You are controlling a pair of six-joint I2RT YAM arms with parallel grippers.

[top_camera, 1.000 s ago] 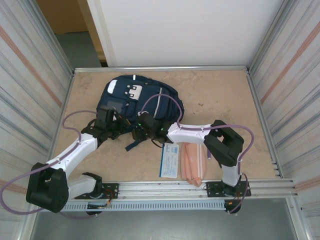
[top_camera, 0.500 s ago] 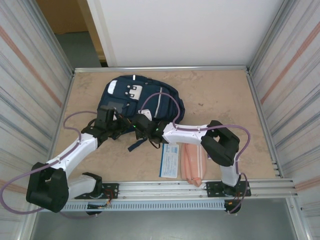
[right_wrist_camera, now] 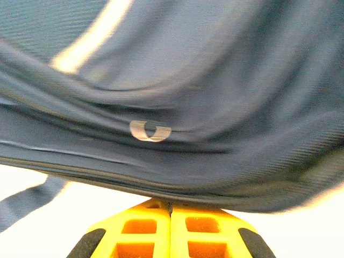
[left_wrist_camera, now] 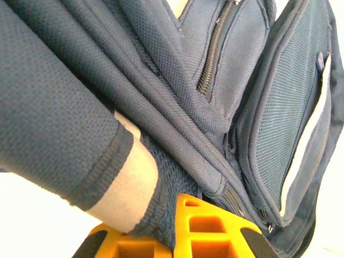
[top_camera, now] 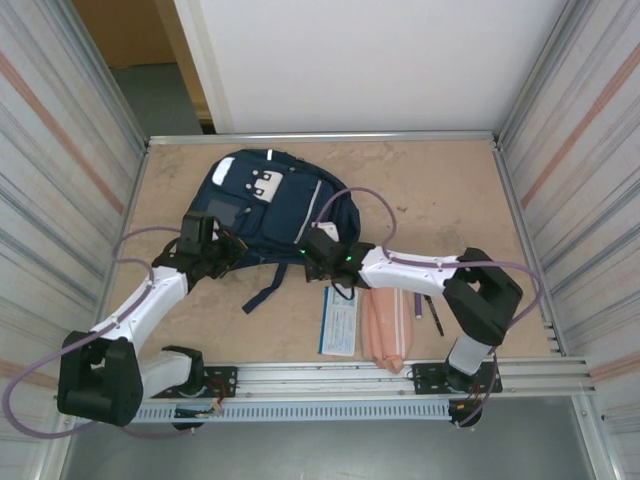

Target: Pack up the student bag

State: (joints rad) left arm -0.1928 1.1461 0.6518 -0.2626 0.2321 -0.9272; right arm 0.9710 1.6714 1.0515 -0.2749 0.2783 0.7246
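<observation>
Corrugated metal panels close off the left and right sides of a tan table, with a white wall behind its far edge. On the far left part of the table lies the student bag, navy blue with white patches near its top. It lies flat, and a dark strap trails from it toward the near edge.

At the bag's near left side sits the left gripper. In the left wrist view its orange fingers are drawn in on a fold of the bag's navy mesh, which runs down between them. Above them are folds of fabric and a zip.

At the bag's near right side sits the right gripper. In the right wrist view its fingers are pressed together, and their tips are tucked under the bag's lower edge. That view is blurred, so I cannot tell whether any fabric is caught between them. A small pale grey mark shows on the cloth just above.

Near the middle of the table's near edge a thin white and blue book lies touching a pink pouch on its right. A pen lies further right, partly under the right arm.
</observation>
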